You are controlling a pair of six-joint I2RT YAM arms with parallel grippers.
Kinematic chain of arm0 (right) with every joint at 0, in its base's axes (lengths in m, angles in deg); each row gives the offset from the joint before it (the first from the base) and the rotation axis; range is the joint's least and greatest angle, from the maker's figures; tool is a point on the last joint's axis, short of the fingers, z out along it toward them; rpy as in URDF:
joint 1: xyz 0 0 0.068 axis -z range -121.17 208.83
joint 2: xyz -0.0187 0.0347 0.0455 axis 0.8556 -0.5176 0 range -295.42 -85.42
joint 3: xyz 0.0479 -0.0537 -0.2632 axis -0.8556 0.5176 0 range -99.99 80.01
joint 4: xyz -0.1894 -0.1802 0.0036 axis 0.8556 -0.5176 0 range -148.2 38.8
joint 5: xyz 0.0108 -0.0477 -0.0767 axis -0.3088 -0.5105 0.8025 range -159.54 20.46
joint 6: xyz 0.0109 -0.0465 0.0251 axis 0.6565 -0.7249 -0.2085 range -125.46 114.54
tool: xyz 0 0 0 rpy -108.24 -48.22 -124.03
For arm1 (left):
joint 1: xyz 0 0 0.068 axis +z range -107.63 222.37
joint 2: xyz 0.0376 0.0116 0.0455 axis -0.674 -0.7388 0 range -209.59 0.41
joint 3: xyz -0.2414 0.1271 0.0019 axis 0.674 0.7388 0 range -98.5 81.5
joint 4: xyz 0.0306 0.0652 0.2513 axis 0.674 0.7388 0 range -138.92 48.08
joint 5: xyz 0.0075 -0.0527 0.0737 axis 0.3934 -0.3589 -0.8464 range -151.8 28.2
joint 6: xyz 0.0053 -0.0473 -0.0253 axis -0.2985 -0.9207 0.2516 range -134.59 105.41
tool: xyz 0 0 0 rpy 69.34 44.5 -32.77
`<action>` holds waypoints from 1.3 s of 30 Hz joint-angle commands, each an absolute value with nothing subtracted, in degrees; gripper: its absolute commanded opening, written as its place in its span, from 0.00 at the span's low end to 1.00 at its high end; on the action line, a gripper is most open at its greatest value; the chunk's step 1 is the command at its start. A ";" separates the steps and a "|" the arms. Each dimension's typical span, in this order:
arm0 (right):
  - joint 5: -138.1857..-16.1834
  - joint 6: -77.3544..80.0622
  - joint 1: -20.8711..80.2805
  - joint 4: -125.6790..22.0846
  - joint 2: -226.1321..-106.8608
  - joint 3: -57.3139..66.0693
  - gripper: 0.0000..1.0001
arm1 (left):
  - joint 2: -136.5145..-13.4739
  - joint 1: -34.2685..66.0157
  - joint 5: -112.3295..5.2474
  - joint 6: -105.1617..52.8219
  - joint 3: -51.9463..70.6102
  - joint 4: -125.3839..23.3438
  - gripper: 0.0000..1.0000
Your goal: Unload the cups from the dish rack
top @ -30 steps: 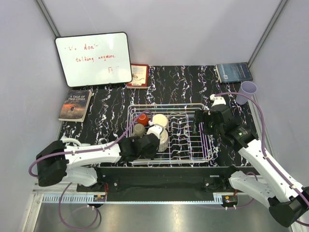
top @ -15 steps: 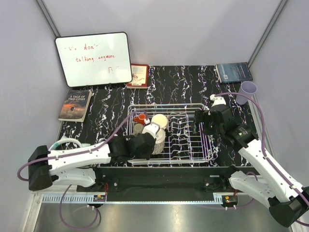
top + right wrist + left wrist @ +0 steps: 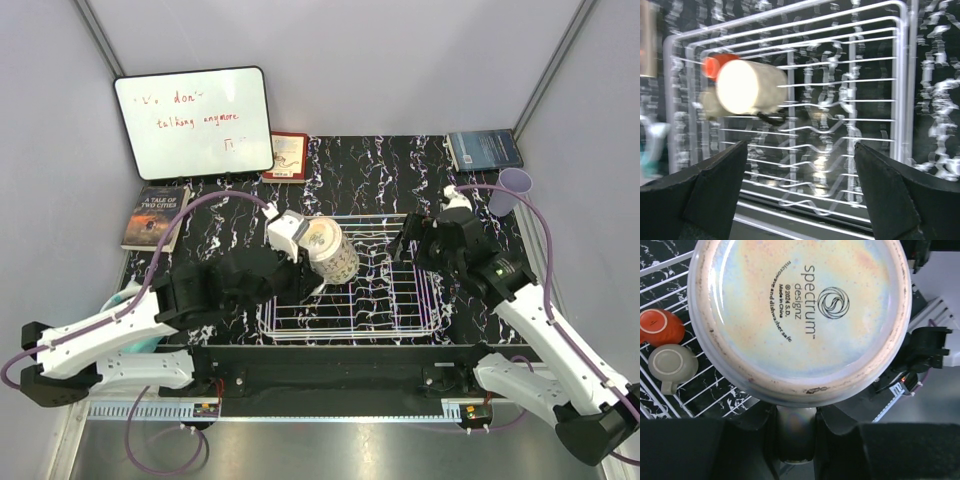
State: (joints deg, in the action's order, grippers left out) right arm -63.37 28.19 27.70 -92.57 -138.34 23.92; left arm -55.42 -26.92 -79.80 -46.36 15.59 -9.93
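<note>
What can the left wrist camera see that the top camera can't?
Only the left wrist view: readable writing under the cream mug, plus the orange cup and grey cup. Only the top view: the whiteboard, a book and the lavender tumbler. Both: the mug in the left gripper, and the dish rack.

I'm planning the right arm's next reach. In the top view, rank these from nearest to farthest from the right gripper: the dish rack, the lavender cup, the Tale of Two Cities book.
1. Dish rack: its right end is just beside the right gripper.
2. Lavender cup: far right edge of the table.
3. Tale of Two Cities book: across the table, at its left edge.
</note>
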 commanded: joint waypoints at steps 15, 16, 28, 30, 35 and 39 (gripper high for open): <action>-75.16 34.44 27.28 -75.47 -124.71 20.24 1.00 | -61.26 1.58 -37.21 -70.02 31.92 -81.71 0.00; -75.69 34.88 27.37 -74.94 -124.27 21.12 0.99 | -62.42 2.29 -35.80 -72.66 32.97 -86.31 0.00; -79.74 34.36 27.37 -69.57 -122.94 22.09 0.93 | -78.69 3.18 -27.09 -96.95 35.54 -125.74 0.00; -80.09 33.92 27.37 -68.78 -124.52 21.74 0.93 | -78.69 2.48 -26.12 -96.15 35.01 -124.24 0.00; -80.18 31.98 27.37 -65.88 -128.91 20.16 0.92 | -78.78 1.16 -24.72 -95.01 34.13 -121.87 0.00; -80.71 31.10 27.37 -62.20 -131.73 19.19 0.91 | -78.87 0.36 -24.10 -94.75 34.48 -120.81 0.00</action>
